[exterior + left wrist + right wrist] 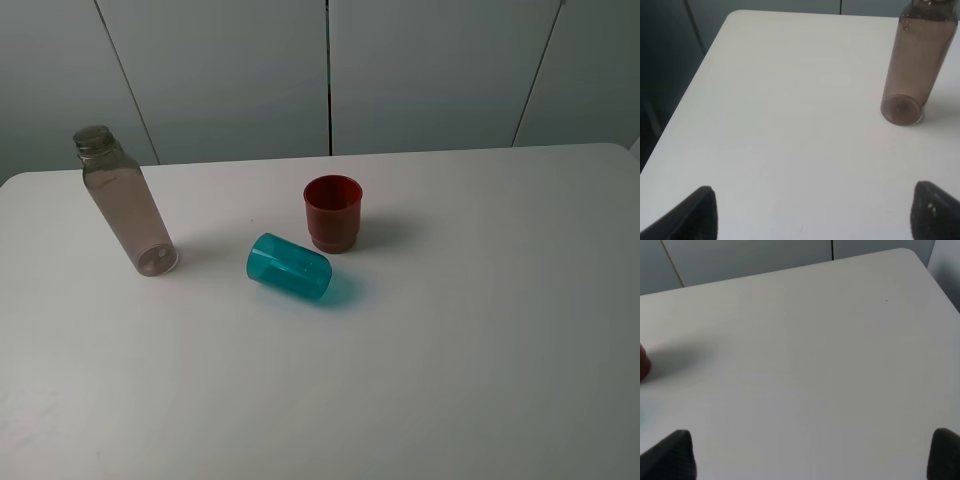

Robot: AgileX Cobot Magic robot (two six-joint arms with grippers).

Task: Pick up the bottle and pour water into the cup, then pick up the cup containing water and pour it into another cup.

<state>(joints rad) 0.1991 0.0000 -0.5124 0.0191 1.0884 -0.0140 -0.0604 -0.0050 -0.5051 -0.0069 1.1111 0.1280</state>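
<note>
The tall smoky-grey translucent plastic bottle (913, 65) stands upright ahead of the spread left gripper (812, 212), well apart. The teal-blue tumbler (289, 268) lies toppled beside the upright dark red cup (332, 212) — probably that reddish sliver at the edge, far from the spread right gripper (812, 455).

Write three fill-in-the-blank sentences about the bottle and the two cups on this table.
1. The translucent teal-blue plastic tumbler is lying on its ____.
2. The opaque dark red plastic cup stands ____.
3. The tall smoky-grey plastic bottle has no ____ on its threaded neck.

Missing words: side; upright; cap
</note>
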